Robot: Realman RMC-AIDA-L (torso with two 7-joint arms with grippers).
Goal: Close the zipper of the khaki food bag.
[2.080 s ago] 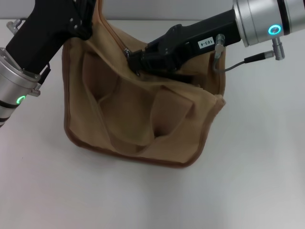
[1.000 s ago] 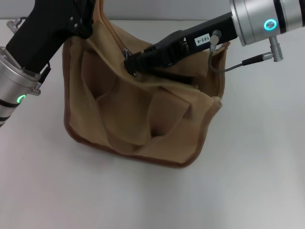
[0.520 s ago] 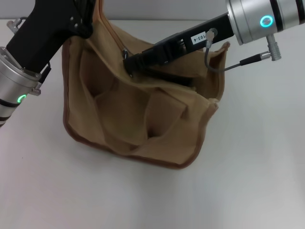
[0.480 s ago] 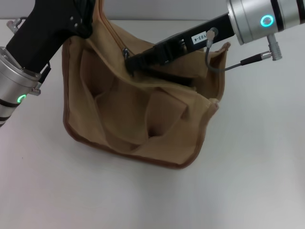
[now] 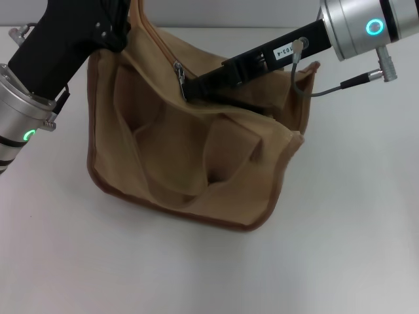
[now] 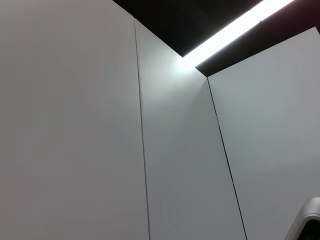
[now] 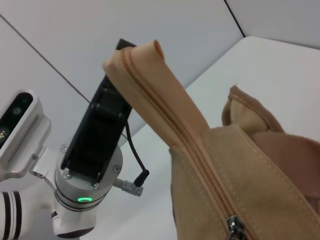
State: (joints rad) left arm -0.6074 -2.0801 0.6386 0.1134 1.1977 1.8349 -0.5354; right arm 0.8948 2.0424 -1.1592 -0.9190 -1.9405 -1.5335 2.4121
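A plain white table (image 5: 340, 229) fills the head view, its surface smooth and matte, with soft shadows lying on it. Its far edge meets a pale grey wall (image 5: 216, 12). In the left wrist view, large light grey wall panels (image 6: 65, 125) are divided by thin dark seams, and a bright strip light (image 6: 235, 27) runs across a dark ceiling (image 6: 170, 20). The right wrist view shows the same grey panelling (image 7: 75, 30) behind the table's white corner (image 7: 280, 70).
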